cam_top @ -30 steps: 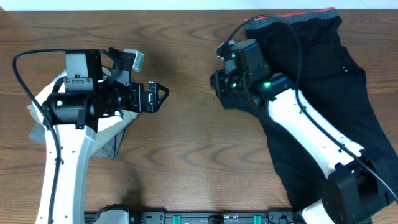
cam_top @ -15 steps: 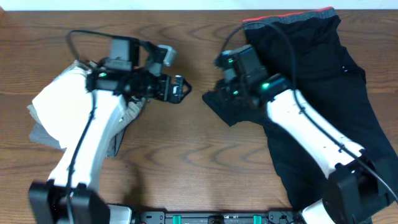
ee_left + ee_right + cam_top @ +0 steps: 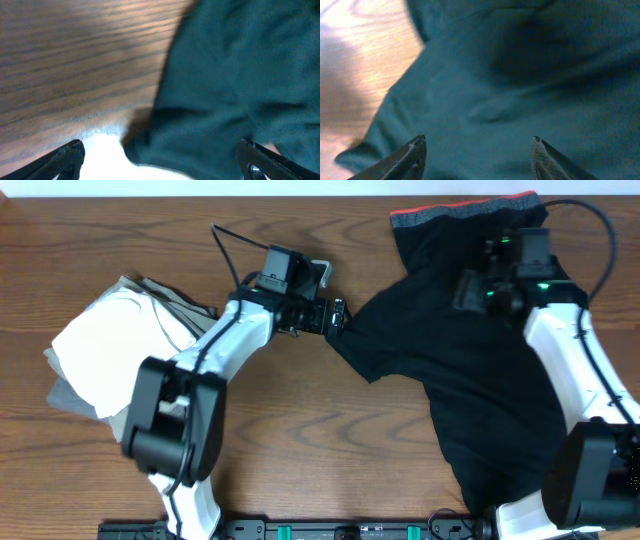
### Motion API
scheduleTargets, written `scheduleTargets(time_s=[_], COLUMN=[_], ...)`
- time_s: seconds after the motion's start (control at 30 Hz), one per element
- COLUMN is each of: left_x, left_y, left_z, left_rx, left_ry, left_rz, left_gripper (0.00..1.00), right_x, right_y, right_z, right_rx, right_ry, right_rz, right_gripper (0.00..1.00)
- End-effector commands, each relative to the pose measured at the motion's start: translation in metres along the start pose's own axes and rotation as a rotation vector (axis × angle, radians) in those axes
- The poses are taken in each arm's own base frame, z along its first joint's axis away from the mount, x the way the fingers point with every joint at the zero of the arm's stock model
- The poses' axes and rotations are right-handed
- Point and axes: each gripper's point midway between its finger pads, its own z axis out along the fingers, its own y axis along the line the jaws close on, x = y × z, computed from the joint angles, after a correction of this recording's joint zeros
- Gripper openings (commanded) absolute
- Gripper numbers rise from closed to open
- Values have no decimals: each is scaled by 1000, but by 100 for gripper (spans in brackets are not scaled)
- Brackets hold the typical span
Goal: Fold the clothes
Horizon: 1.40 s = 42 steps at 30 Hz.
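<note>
Wood table (image 3: 300,425) | left tool (image 3: 160,150) spread by black T-shirt (image 3: 470,395) | right tool (image 3: 480,145) spread, likely above

Bare table (image 3: 300,450) between clothes (image 3: 480,380) (near side)

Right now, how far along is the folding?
Done: the white and grey clothes lie folded at the left. In hand: the left gripper, open, is at a corner of the black T-shirt; the right gripper, open, hovers over it. Left: that shirt lies spread, unfolded.
</note>
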Motion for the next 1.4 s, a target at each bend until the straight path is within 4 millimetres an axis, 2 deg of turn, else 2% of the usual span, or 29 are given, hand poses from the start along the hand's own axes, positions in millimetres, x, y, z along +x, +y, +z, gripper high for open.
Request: scheduleTargets(time_s=[0.0,0.07,0.23,0.43,0.63,0.7,0.77,0.8,0.87,0.93,1.03,1.17,1.27,1.37], left_x=[5,14,27,31,62,73,84,89,96,103,112,114,107,87], left_y=[13,18,19,3,-9,-10,-10,-9,-8,-7,1,10,18,8], left_z=[20,32,50,58,60,58,53,50,42,33,14,-10,-28,-33], left_rx=[-39,-42,-40,-17,-29,-38,-50,-56,-70,-89,-157,-270,-358,-326], left_ry=[20,50,84,95,211,253,297,318,351,384,426,435,400,317], left_rz=[-74,-88,-92,-67,-78,-90,-110,-120,-140,-160,-180,-167,-177,-153], left_gripper=[98,98,98,98,98,98,98,98,98,98,98,98,98,98], right_x=[-15,-19,-21,-21,-26,-28,-32,-34,-39,-45,-53,-58,-51,-40], right_y=[-22,-34,-46,-46,-48,-50,-51,-50,-49,-50,-54,-60,-70,-79], right_z=[-6,-7,-8,-8,-9,-9,-9,-9,-9,-7,1,26,51,69], right_rx=[14,29,43,43,56,69,75,73,68,71,90,94,105,103], right_ry=[-37,-47,-50,-51,-71,-82,-99,-109,-129,-152,-182,-194,-163,-118], right_rz=[43,53,73,73,71,70,69,68,66,64,64,70,120,163], right_gripper=[65,67,69,72,74,67,42,26,16,12,12,11,8,4])
